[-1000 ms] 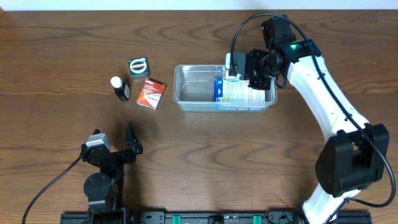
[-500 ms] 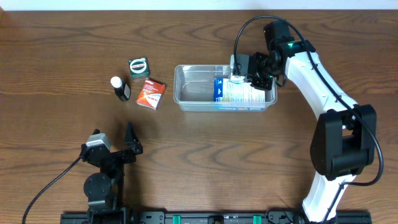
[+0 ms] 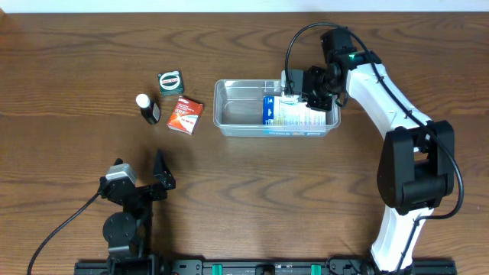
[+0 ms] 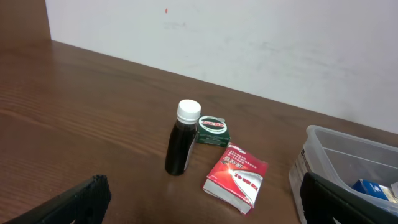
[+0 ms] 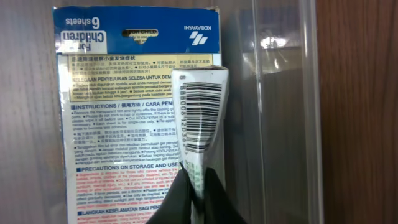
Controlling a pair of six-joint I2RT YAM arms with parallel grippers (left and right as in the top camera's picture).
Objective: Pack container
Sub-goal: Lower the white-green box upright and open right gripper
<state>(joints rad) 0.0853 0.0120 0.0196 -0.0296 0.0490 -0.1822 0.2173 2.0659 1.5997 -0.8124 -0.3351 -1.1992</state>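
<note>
The clear plastic container (image 3: 238, 111) stands at mid-table and shows at the right edge of the left wrist view (image 4: 348, 149). A blue-and-white printed box (image 3: 284, 114) lies flat in its right half (image 5: 124, 112). My right gripper (image 3: 296, 90) is over the container's right end, shut (image 5: 198, 186) on a narrow white barcode box (image 5: 200, 112) held on edge against the flat box. My left gripper (image 3: 139, 173) is open and empty near the front left (image 4: 202, 193). A dark bottle with a white cap (image 3: 147, 108), a green tin (image 3: 170, 79) and a red box (image 3: 186, 114) stand left of the container.
In the left wrist view the bottle (image 4: 182, 146), green tin (image 4: 212, 130) and red box (image 4: 236, 177) sit close together ahead of the open fingers. The clear container wall (image 5: 280, 93) runs just right of the held box. A white wall lies beyond the table's far edge.
My right arm's wrist has moved down over the container's right end. The left arm and the loose items have not moved.
</note>
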